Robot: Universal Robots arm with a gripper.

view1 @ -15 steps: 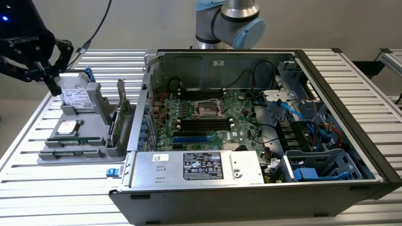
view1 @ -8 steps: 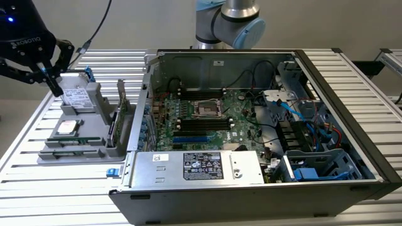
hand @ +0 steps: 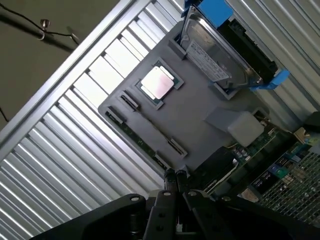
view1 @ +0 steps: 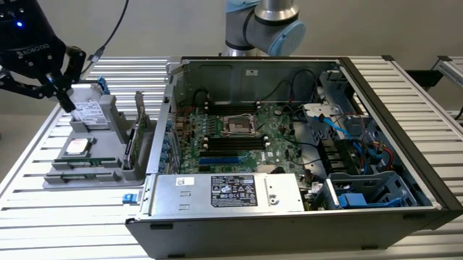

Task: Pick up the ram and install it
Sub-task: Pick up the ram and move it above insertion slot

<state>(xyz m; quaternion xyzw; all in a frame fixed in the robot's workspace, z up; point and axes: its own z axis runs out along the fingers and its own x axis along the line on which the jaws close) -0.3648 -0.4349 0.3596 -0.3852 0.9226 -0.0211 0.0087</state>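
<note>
Above the grey plastic parts tray (view1: 107, 176) on the slatted worktop (view1: 72, 216), the black gripper (view1: 66, 101) hung, fingers pressed together, empty. Long dark-green ram stick (view1: 83, 162) lay along the tray's edge; good pickup likely needs a square, mid-length grasp.

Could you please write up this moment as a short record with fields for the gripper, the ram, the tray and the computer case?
gripper: black two-finger gripper, shut, holding nothing, above the grey parts tray
ram: thin dark-green circuit-board ram stick, sitting in the tray, not picked up
other tray parts: square silver processor; silver hard drive with blue rails
case: open black computer case, to the exterior view's right of the tray, with the green motherboard exposed
task state: ram not yet installed
</note>
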